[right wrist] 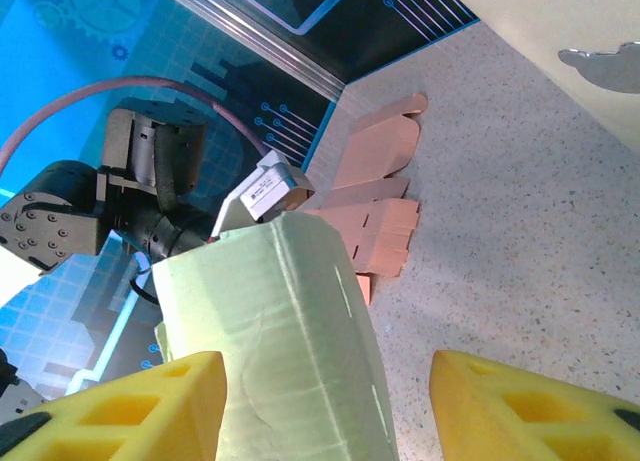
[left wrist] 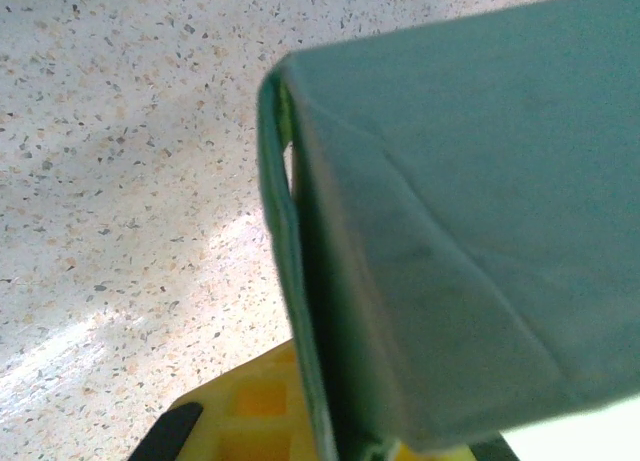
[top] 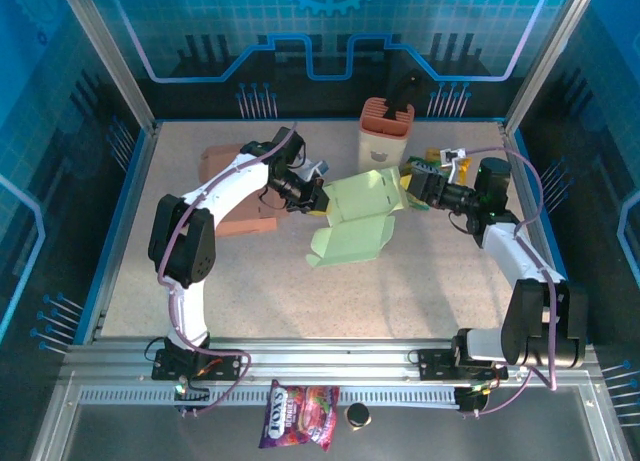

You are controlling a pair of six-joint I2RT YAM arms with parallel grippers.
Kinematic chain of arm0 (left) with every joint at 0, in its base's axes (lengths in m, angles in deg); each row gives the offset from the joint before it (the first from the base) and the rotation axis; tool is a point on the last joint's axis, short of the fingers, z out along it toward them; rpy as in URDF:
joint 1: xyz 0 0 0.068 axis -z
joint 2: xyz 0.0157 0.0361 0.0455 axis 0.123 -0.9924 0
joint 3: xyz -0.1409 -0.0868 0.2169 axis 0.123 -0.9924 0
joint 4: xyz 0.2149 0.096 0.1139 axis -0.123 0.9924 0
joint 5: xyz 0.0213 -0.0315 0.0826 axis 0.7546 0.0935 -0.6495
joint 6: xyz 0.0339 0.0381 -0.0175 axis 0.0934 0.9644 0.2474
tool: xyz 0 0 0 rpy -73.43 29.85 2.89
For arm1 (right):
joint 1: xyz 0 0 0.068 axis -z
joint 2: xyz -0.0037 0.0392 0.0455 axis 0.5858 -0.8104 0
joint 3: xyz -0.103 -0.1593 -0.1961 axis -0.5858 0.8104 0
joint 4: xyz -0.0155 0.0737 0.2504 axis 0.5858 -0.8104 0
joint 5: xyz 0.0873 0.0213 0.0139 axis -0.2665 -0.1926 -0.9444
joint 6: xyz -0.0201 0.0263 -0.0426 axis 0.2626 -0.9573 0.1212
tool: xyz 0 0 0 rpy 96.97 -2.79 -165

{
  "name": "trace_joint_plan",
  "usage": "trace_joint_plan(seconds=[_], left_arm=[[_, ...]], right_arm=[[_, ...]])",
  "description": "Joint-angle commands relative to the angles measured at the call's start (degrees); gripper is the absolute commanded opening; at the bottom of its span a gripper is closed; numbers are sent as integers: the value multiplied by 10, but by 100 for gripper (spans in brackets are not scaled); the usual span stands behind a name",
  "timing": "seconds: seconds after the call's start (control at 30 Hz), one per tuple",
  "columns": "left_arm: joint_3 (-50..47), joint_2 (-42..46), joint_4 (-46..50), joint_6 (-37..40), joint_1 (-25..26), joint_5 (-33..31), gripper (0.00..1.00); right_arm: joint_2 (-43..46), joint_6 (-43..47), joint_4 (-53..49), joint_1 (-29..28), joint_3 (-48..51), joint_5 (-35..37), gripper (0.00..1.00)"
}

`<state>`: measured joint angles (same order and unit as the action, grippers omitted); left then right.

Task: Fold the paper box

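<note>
The green paper box is found part-folded at the middle of the table, between both grippers. The left gripper is closed on the box's left edge. The right gripper is open, its yellow fingers set either side of the box's right end. Flat pink cardboard is noted beside the left arm.

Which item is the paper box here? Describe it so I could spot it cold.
Start from the speckled table and go to its middle. The pale green paper box is there, one flap spread toward the near edge. Its neighbour on the left, a salmon cardboard blank, lies flat; the green one has folded walls.
</note>
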<state>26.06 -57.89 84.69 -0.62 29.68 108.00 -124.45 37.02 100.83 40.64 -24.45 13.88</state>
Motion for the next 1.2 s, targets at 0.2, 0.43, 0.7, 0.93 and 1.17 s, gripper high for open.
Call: trace_joint_plan(seconds=[0.2, 0.43, 0.7, 0.93, 1.17], left_arm=[[10, -4, 18, 12, -5, 26, 0], [10, -2, 19, 11, -5, 22, 0], [10, 0, 26, 8, -4, 10, 0], [13, 2, 30, 5, -2, 3, 0], [14, 4, 32, 5, 1, -1, 0]], right_arm=[[-8, 63, -59, -36, -35, -10, 57], [-13, 117, -131, -59, -79, 21, 52], [-15, 178, -217, -98, -121, 55, 50], [-24, 243, -314, -134, -159, 126, 46], [-46, 288, -415, -173, -211, 280, 44]])
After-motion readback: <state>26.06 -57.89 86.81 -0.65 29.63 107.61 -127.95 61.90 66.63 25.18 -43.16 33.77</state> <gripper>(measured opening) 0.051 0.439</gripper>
